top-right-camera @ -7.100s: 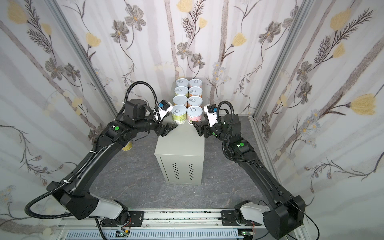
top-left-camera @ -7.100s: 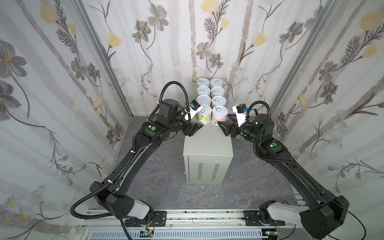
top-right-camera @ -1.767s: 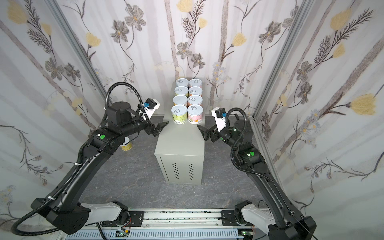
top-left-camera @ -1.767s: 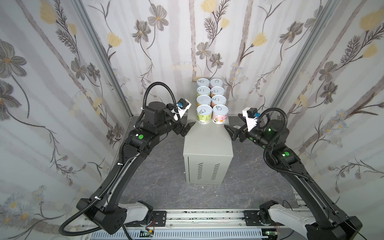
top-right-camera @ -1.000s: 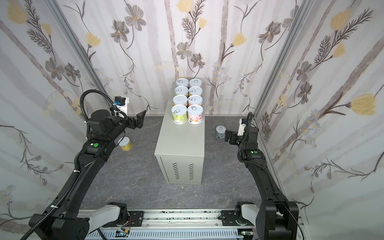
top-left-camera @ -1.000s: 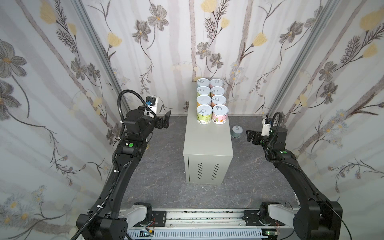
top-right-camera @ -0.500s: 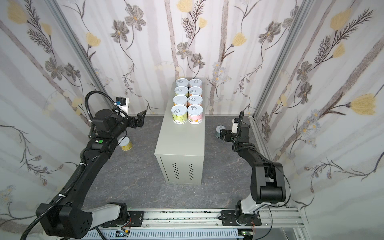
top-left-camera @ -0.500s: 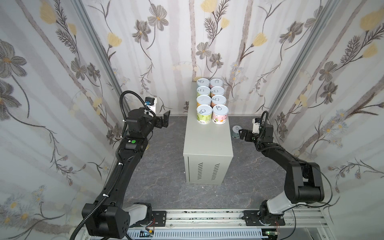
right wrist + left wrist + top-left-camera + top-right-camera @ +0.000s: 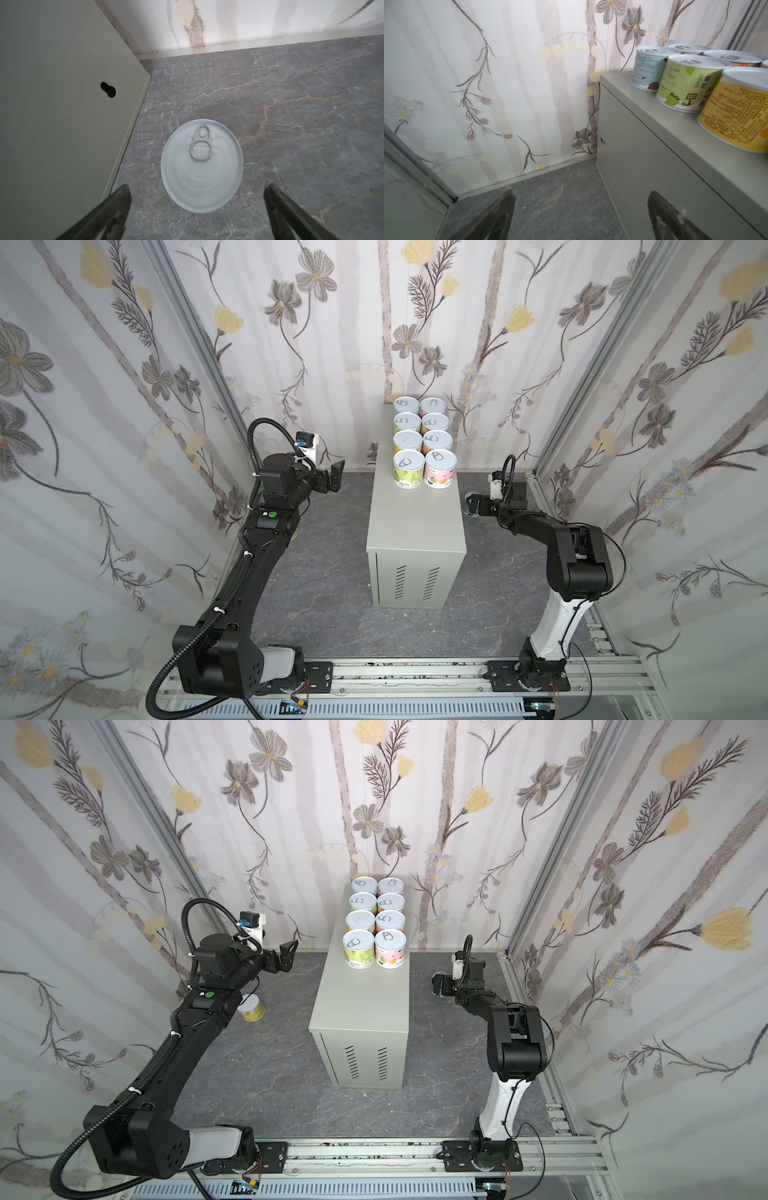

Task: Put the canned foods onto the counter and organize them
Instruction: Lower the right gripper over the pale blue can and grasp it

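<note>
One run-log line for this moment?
counter: eight cans | left gripper: open, empty | right gripper: open over silver-lidded can | yellow can: on floor

Green-labelled can (image 9: pixel 685 87) reads "葡萄西米", then a half-hidden character; print on the orange can (image 9: pixel 735 118) is illegible

Orange tin (image 9: pixel 737 116) cropped by left-wrist view edge (label incomplete).
</note>
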